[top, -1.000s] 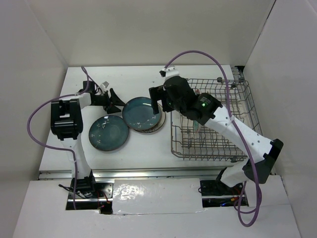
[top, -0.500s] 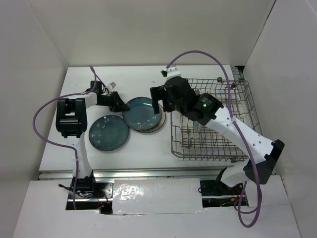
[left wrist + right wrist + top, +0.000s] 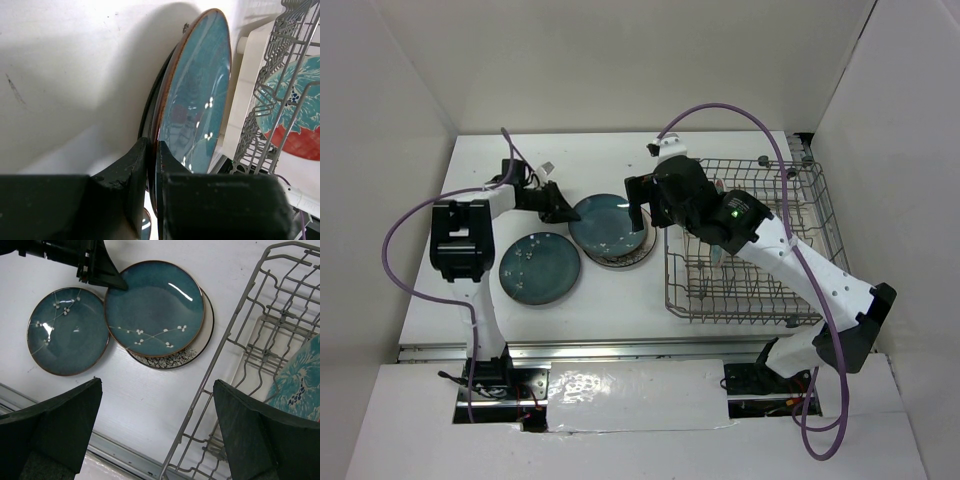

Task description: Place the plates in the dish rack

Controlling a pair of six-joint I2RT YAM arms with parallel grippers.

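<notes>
Top teal plate (image 3: 610, 225) lies flat on the cream plate (image 3: 170, 359), just left of the dish rack (image 3: 815, 190). Left gripper (image 3: 151, 152) is at its left rim, jaws pinched narrow over the edge, so the left arm is nearer. Right gripper (image 3: 157, 427) hovers above, spread wide, empty.

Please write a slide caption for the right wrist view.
Left gripper grips the upper teal plate atop the cream plate; second teal plate alongside, dish rack right.

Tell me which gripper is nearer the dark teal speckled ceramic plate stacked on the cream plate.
Left. The left gripper pinches the dark teal speckled ceramic plate at its far-left rim. The right gripper hovers open above its right side, not touching, next to the grey wire dish rack.
</notes>
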